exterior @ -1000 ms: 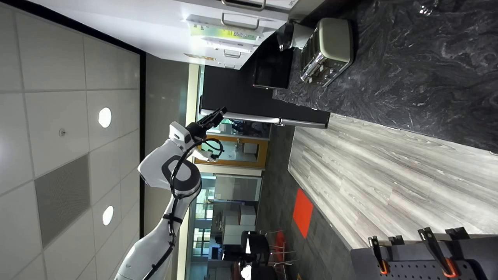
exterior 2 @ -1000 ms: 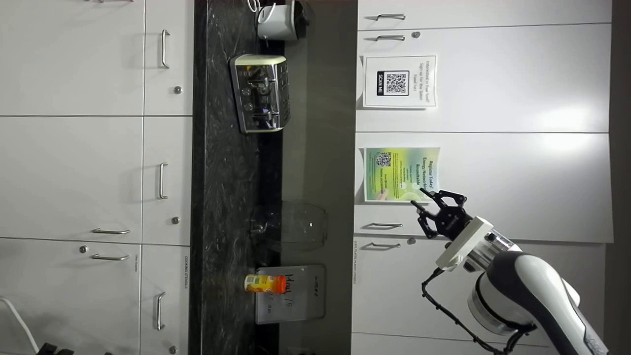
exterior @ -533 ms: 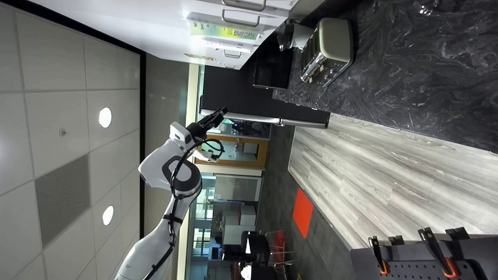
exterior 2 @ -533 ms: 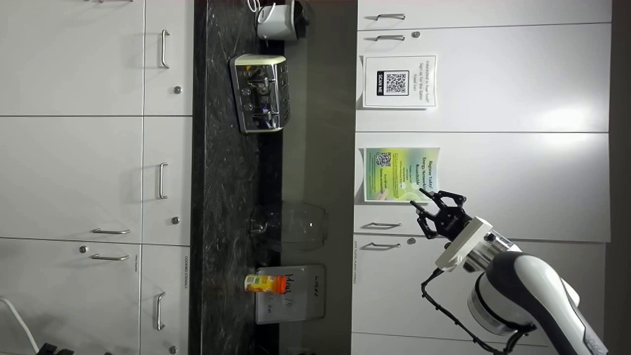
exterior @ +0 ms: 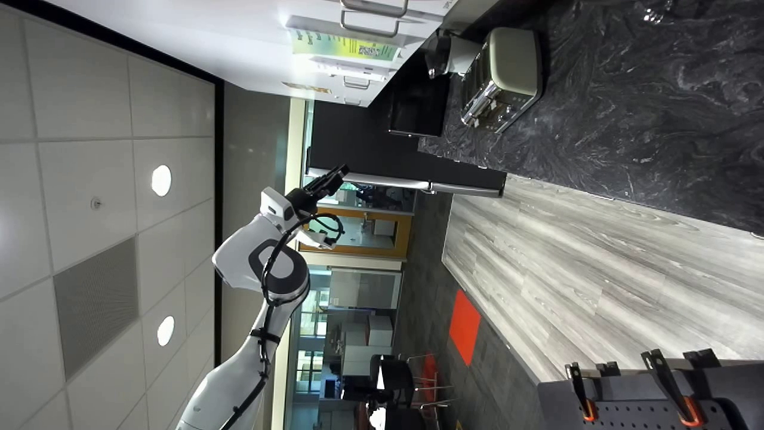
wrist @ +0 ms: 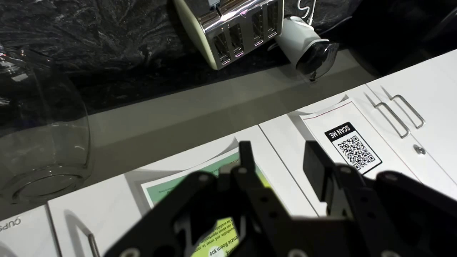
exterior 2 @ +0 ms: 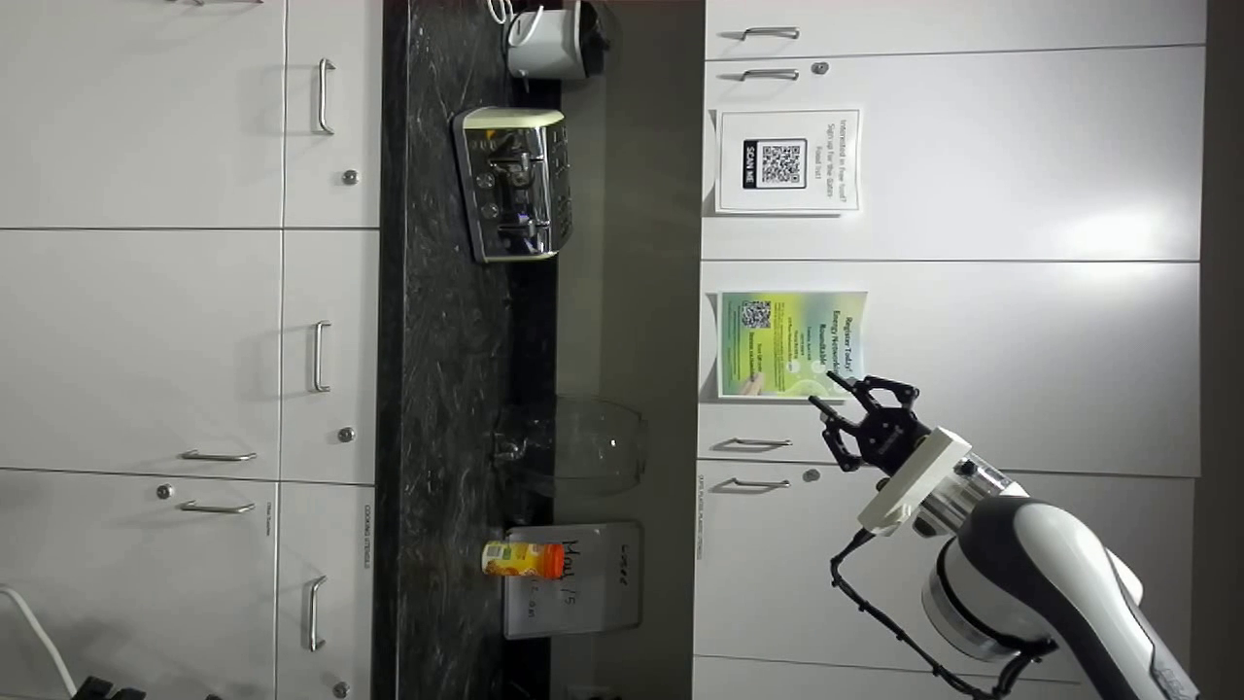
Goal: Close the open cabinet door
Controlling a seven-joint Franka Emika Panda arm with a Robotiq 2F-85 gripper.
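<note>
The cabinet door (exterior 2: 1020, 350) is a large pale grey-white upper panel with a metal handle (exterior 2: 760, 443) and a green-yellow flyer (exterior 2: 768, 340) on it. Its face looks level, or nearly so, with the panels beside it. It also shows in an exterior view (exterior: 268, 36) and in the wrist view (wrist: 103, 207). My gripper (exterior 2: 824, 387) is open with nothing between the fingers. It stands in front of the door and apart from it, as an exterior view (exterior: 345, 170) shows. In the wrist view the gripper (wrist: 278, 146) hides part of the flyer.
The dark marbled counter (exterior 2: 447, 340) holds a chrome toaster (exterior 2: 515, 185), a white kettle (exterior 2: 549, 44), a clear glass vessel (exterior 2: 598, 442) and a yellow jar with an orange lid (exterior 2: 525, 560). A neighbouring door bears a white QR sheet (exterior 2: 789, 160). Another neighbouring door (exterior 2: 797, 574) lies behind the arm.
The cabinet door with the flyer has swung slightly inward, and its handle-side edge has come level with the neighbouring panels. My arm and gripper have not visibly moved.
</note>
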